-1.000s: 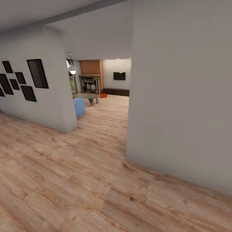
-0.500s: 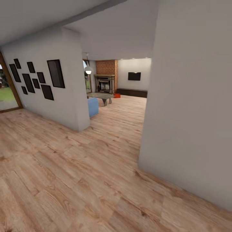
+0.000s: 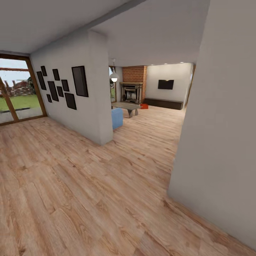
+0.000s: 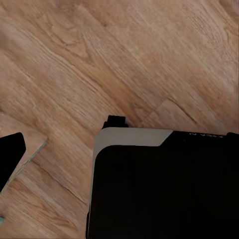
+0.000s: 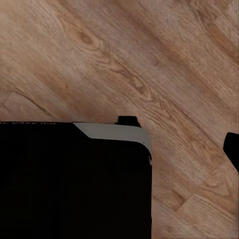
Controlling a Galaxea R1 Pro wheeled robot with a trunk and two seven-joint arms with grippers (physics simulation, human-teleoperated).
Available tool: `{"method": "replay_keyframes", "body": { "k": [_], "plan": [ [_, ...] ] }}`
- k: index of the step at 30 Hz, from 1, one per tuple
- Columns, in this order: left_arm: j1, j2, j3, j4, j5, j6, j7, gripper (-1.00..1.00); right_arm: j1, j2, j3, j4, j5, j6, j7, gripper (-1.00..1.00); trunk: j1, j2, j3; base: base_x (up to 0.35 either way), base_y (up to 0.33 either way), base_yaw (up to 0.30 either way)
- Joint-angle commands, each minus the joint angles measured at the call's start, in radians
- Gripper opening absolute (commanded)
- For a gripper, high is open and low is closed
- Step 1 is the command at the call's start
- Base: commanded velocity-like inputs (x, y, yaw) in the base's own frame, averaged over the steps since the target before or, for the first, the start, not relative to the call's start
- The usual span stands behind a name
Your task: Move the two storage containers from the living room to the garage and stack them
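- Head view: a long way ahead, past the end of a white wall (image 3: 96,89), the living room (image 3: 156,96) is seen, with its red-brick fireplace (image 3: 133,89), a black wall screen (image 3: 166,84) and a long dark low cabinet (image 3: 163,103).
- One small orange-red spot (image 3: 144,106) is seen on the wood floor (image 3: 89,185) by the fireplace, just past a low grey table (image 3: 126,106). It is judged to be one of the storage containers. It is too small for its long side to be told, and a second one cannot be picked out.
- A blue sofa (image 3: 117,118) corner is seen beside the white wall's end. A big white wall (image 3: 224,135) stands close on the right side, and a glass door (image 3: 16,92) is seen far to the left.
- The container lies straight ahead and a bit to the right, far off, so neither arm is judged nearer. A drive through the gap between the two walls is needed first.
- Left wrist view: wood planks are seen below, with a big black part of the robot (image 4: 164,184) over them. It cannot be told if this hand is apart or together.
- Right wrist view: the same kind of planks and black robot body (image 5: 74,181) are seen. It cannot be told if this hand is apart or together either. Nothing of the task is seen near it.
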Motion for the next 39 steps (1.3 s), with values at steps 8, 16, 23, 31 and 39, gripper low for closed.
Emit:
{"method": "replay_keyframes", "body": {
  "k": [8,16,23,31,39],
  "plan": [
    [-0.001,0.0,0.001,0.0,0.007,0.0,0.002,1.0,-0.001,0.001,0.01,0.003,-0.01,-0.005,0.0,1.0,0.001,-0.002,-0.002,0.323,0.0,0.272],
    [-0.001,0.0,0.001,0.0,0.007,0.0,0.002,1.0,-0.001,0.001,0.009,0.003,-0.01,-0.005,0.0,1.0,0.001,-0.002,-0.002,0.323,0.0,0.252],
    [-0.001,0.0,0.001,0.0,0.007,0.0,0.002,1.0,-0.001,0.001,0.009,0.003,-0.011,-0.005,0.005,1.0,0.001,-0.002,-0.002,0.323,0.0,0.039],
    [-0.001,-0.001,0.001,0.0,0.007,0.0,0.002,1.0,-0.001,0.001,0.009,0.003,-0.011,-0.005,0.007,1.0,0.001,-0.002,-0.002,0.323,0.0,0.003],
    [-0.001,-0.002,0.001,0.0,0.007,0.002,0.002,1.0,-0.001,0.001,0.009,0.003,-0.011,-0.005,0.007,1.0,0.001,-0.002,-0.002,0.323,0.0,0.0]
  ]
}}
